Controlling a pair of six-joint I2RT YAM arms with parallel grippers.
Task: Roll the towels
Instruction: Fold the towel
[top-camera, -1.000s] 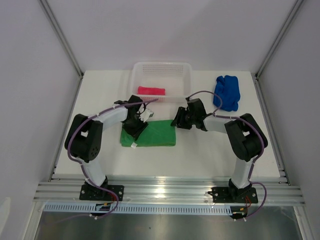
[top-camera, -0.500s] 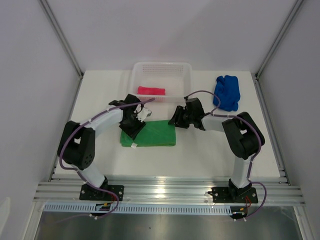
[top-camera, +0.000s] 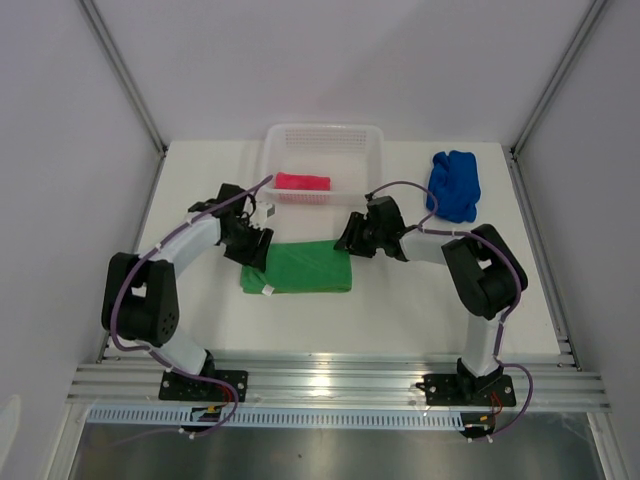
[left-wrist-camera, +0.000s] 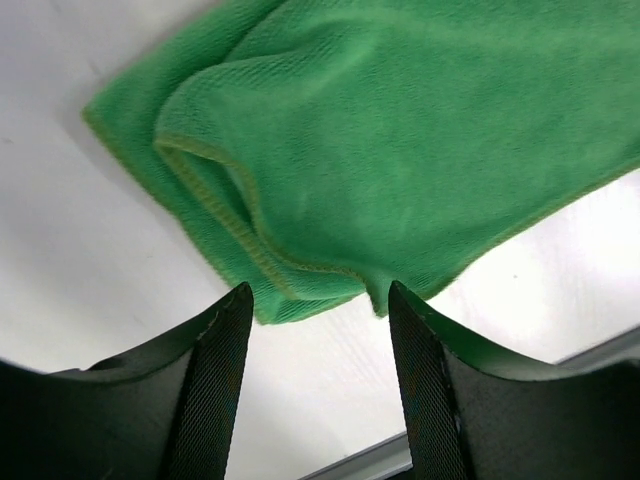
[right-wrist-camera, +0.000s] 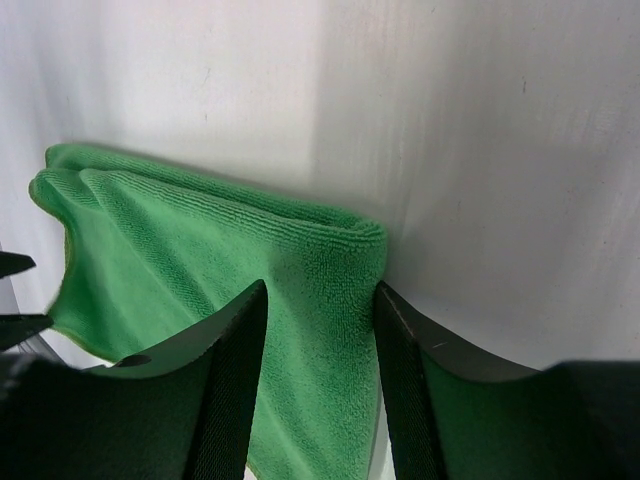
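The green towel (top-camera: 305, 268) lies folded flat on the white table, between the two arms. My left gripper (top-camera: 256, 248) is open and empty, low over the towel's far left corner. In the left wrist view (left-wrist-camera: 318, 296) bare table shows between its fingers and the towel's (left-wrist-camera: 400, 150) layered edge lies just ahead. My right gripper (top-camera: 348, 240) is open at the towel's far right corner. In the right wrist view (right-wrist-camera: 318, 300) its fingers straddle the folded corner (right-wrist-camera: 200, 270). The pink towel (top-camera: 303, 182) lies rolled in the basket. The blue towel (top-camera: 455, 185) lies crumpled at the far right.
The white mesh basket (top-camera: 325, 130) stands at the back centre, its front wall just behind both grippers. Metal frame posts rise at the table's back corners. A rail (top-camera: 340, 380) runs along the near edge.
My left arm has swung left and raised its gripper a little at the towel's far left corner. My right gripper has edged slightly left toward the towel's corner.
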